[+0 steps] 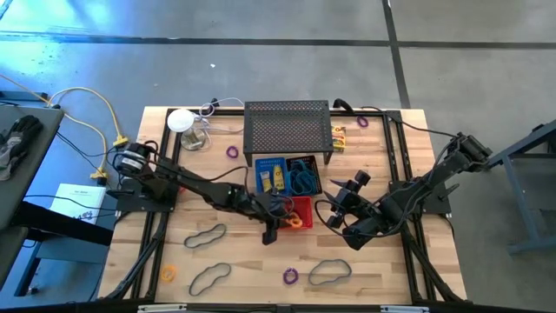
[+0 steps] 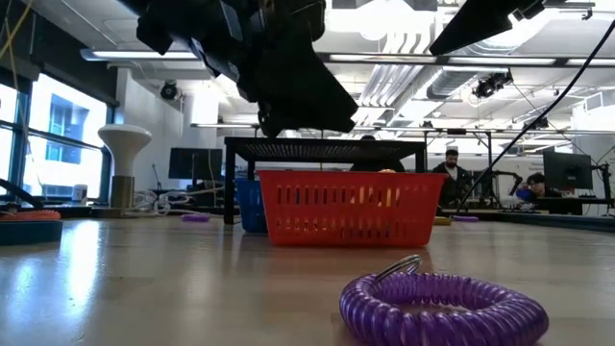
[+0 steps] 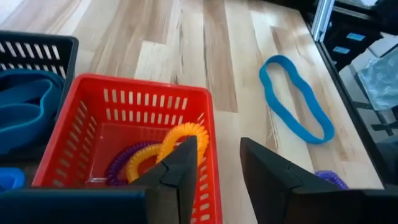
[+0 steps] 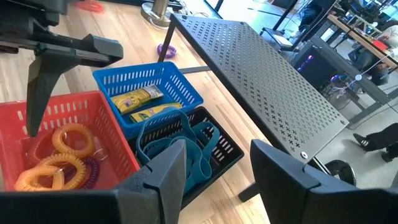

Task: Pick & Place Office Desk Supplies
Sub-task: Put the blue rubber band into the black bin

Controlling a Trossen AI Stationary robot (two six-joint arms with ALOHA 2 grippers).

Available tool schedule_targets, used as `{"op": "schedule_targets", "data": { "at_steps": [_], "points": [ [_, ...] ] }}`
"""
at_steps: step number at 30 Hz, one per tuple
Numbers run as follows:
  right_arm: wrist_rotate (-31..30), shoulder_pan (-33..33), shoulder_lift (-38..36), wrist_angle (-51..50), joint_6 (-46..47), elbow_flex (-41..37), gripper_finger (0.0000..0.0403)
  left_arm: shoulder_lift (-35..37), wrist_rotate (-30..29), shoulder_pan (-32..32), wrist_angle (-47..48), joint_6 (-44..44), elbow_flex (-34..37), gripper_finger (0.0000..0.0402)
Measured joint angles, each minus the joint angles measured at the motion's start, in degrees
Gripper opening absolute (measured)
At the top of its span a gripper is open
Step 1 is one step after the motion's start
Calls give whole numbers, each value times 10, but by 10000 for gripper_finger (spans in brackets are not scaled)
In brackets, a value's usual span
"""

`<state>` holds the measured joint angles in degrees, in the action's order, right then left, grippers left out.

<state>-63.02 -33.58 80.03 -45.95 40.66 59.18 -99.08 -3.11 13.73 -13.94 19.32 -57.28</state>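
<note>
My left gripper (image 1: 272, 231) is open and empty. It hangs above the near left corner of the red bin (image 1: 297, 211); in its wrist view (image 3: 219, 146) one finger is over the bin's wall and one outside it. Orange, yellow and purple rings (image 3: 163, 151) lie in the red bin. My right gripper (image 1: 334, 213) is open and empty just right of the red bin; its wrist view (image 4: 217, 149) looks over the bins. Yellow boxes (image 4: 140, 102) lie in the blue bin (image 1: 271, 174), and blue cords (image 4: 186, 146) in the black bin (image 1: 305, 176). A purple ring (image 1: 290, 276) lies on the table.
The black mesh rack (image 1: 288, 130) stands behind the bins. Looped cords lie on the table at the near left (image 1: 206, 235), (image 1: 210, 276) and the near right (image 1: 330, 271). A small orange ring (image 1: 168, 273) lies near left. Purple rings (image 1: 233, 152), (image 1: 362, 122) and yellow boxes (image 1: 337, 136) lie near the rack.
</note>
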Motion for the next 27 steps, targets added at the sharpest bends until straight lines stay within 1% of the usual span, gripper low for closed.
{"op": "schedule_targets", "data": {
  "at_steps": [3,7,11,12,16,19,22,24,27],
  "points": [
    [1,0,0,0,0,0,168,8,2,-1,-2,11,0,119],
    [2,0,0,0,0,0,168,39,29,-1,57,20,0,119],
    [2,0,0,-1,0,0,168,87,32,7,179,26,0,119],
    [2,0,0,-1,0,0,168,100,30,9,223,41,0,119],
    [4,0,0,0,0,0,168,148,19,10,353,146,0,119],
    [4,0,0,1,-1,0,168,177,17,7,444,201,0,119],
    [4,0,0,4,-2,0,168,192,17,10,526,245,0,119],
    [4,0,0,4,-2,0,168,194,16,23,583,267,1,119],
    [4,0,0,4,-2,0,168,194,18,51,621,277,2,119]
  ]
}}
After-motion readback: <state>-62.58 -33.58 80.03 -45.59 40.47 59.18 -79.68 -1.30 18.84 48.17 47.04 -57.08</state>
